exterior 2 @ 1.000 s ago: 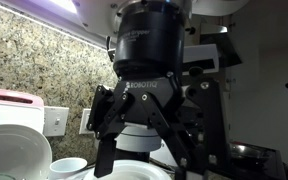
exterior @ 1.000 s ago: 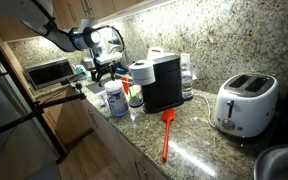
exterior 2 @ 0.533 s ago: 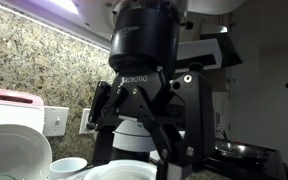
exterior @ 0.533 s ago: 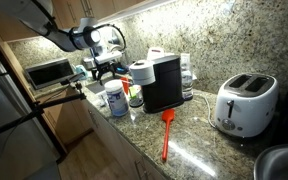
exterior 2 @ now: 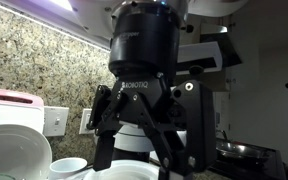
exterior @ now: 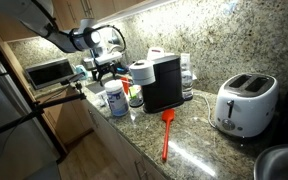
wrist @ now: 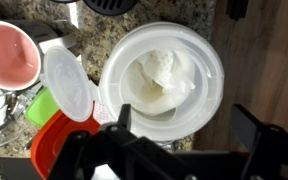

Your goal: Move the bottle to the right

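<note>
Your gripper (exterior 2: 144, 162) has only twisted slightly in the last second. Its jaws are spread as wide as before and grip nothing. It hangs over a white round tub (wrist: 164, 80) on the arm's side of the black appliance (exterior: 163, 83). The bottle (exterior: 115, 98) hasn't budged and stands upright near the appliance on that same side, by the counter edge. The move hasn't begun, so you probably need to line up on the bottle and descend.
</note>
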